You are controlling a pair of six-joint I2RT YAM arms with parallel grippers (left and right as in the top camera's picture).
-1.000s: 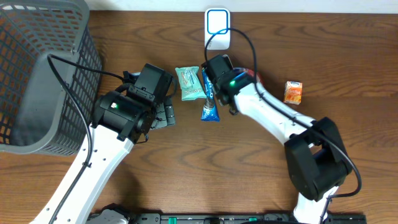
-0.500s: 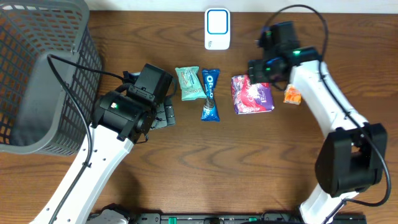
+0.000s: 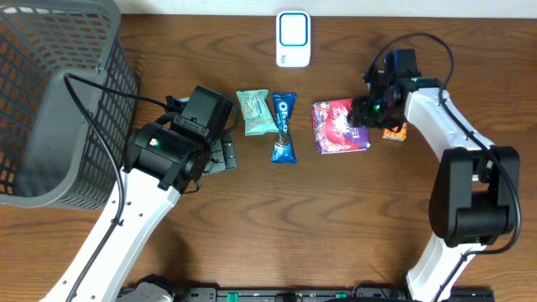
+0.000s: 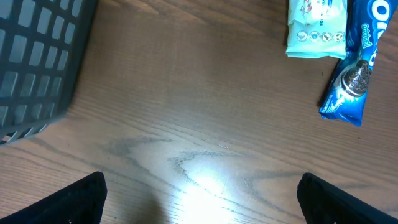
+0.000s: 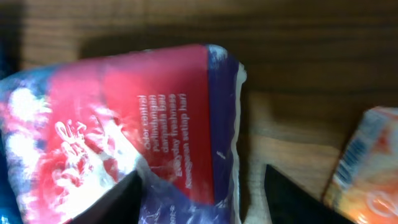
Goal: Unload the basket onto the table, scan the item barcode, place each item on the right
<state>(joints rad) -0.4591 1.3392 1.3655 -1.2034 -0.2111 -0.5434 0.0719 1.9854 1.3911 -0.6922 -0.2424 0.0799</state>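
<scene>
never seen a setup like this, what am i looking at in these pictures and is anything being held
Two robot arms work at a wooden table. One picture is from a camera overhead; the other two are from cameras on each wrist, looking past its own gripper. On the table lie a grey basket, a white scanner, a green snack pack, a blue cookie pack, a red pack and a small orange carton. The left gripper hangs open over bare wood. The right gripper is closing on the red pack's edge; nothing is held yet.
</scene>
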